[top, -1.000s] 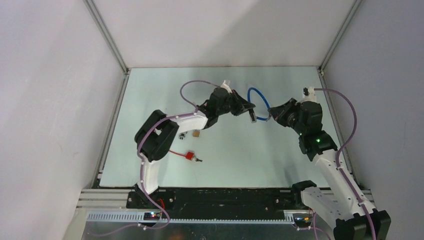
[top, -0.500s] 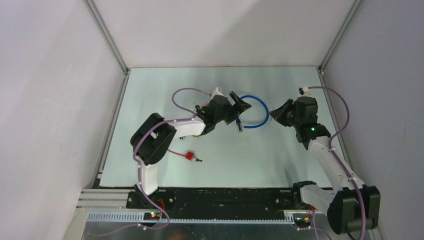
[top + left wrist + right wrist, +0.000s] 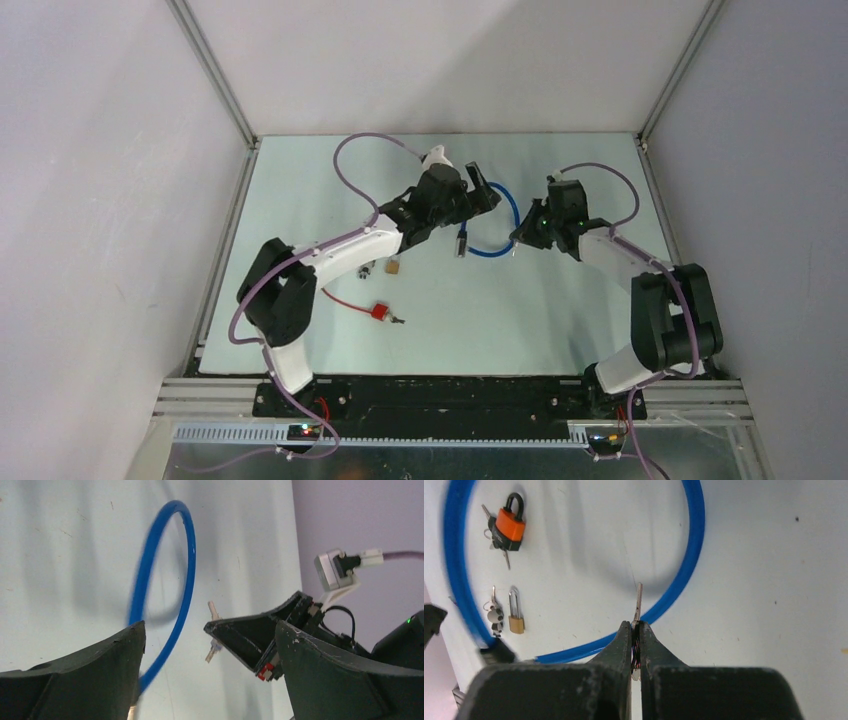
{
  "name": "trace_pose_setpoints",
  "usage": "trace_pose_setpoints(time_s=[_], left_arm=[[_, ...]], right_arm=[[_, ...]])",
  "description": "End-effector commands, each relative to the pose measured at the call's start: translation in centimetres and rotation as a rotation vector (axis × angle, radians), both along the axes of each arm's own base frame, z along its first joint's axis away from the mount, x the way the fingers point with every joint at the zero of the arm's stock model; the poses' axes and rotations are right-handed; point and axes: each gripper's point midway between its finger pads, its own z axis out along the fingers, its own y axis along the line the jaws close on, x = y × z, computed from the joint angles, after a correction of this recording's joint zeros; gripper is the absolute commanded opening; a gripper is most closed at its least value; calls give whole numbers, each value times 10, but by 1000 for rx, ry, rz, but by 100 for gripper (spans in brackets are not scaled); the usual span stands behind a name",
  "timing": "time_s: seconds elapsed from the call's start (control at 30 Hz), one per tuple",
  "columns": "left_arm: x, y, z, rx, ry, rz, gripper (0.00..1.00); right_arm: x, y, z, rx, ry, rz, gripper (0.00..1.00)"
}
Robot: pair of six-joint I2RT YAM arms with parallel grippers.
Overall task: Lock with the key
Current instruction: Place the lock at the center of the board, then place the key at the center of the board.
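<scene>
Three white walls [image 3: 450, 60] enclose a pale counter [image 3: 450, 320]. On it the right pincer [image 3: 636, 630], pressed together, pinches the key [image 3: 639, 600] just beside the blue cable lock [image 3: 190, 555]. The left pincer [image 3: 482, 192] stands spread, the cable seemingly between its fingers.

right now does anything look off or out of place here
Yes. The blue cable lock is loose: the left gripper stands wide open beside it, gripping nothing. The right gripper pinches a key, but its blade is in no lock.
</scene>
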Motion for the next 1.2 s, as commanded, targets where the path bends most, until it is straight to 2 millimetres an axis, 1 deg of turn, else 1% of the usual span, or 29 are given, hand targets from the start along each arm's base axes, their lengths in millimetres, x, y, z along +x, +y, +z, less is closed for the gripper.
trace_pose_setpoints(time_s=[0.0,0.13,0.17,0.23,0.27,0.3,0.33,0.37,0.4,0.43,0.47,0.5,0.53,0.57,0.6,0.63,0.67,0.7,0.73,0.77,0.8,0.83,0.87,0.9,0.93,0.97,1.03,1.1,1.17], left_arm=[[-5,18,-12,196,10,8,100],[-3,39,-5,250,-24,66,100],[-4,43,-4,268,-34,71,100],[-4,55,4,300,-62,93,100],[-3,61,12,308,-84,113,100],[-4,68,12,337,-96,121,100],[-6,73,22,343,-120,124,100],[-7,81,21,366,-127,140,100],[-10,87,33,367,-152,146,100],[-14,97,39,374,-167,165,100],[-17,104,33,400,-168,167,100],[-20,113,44,397,-191,190,100],[-25,121,37,425,-188,188,100],[-28,130,47,419,-208,212,100],[-33,138,38,442,-201,217,100],[-37,150,47,437,-221,253,100],[-41,159,38,460,-213,266,100],[-45,172,47,455,-235,309,100],[-50,186,35,480,-223,351,100],[-56,195,43,448,-236,385,100],[-61,206,30,447,-216,426,100],[-67,213,36,417,-227,444,100],[-73,219,24,428,-213,447,100],[-78,224,27,408,-221,450,100],[-84,227,15,421,-207,428,100],[-89,230,18,404,-218,421,100],[-99,236,14,377,-218,409,100],[-109,243,14,342,-231,406,100],[-116,250,21,314,-258,406,100]], right_arm=[[34,11,24,32,-94,11,0],[40,23,10,56,-58,48,0],[42,25,3,51,-45,57,0],[46,34,1,44,-53,94,1],[48,37,0,37,-58,106,3],[49,43,-3,22,-65,136,5],[50,46,-8,8,-61,147,9],[52,52,-6,-11,-79,173,10],[52,54,-12,-34,-68,179,12],[55,59,-10,-57,-86,198,13],[54,61,-17,-77,-75,207,15],[56,66,-17,-95,-83,209,16],[54,69,-24,-112,-65,218,18],[59,68,-24,-133,-68,202,20],[57,69,-32,-149,-40,203,23],[62,68,-30,-166,-44,187,26],[60,66,-37,-180,-14,176,31],[64,64,-35,-193,-15,159,35],[64,64,-35,-198,-5,153,41],[63,62,-36,-205,3,149,44],[64,62,-31,-203,-6,144,50],[62,61,-28,-211,-6,141,52],[61,64,-19,-213,-26,150,55],[59,64,-8,-219,-49,153,57],[55,71,-2,-230,-67,180,59],[49,77,11,-235,-92,200,61],[39,87,28,-235,-128,249,62],[23,106,43,-223,-164,339,63],[-3,139,51,-213,-205,487,63]])
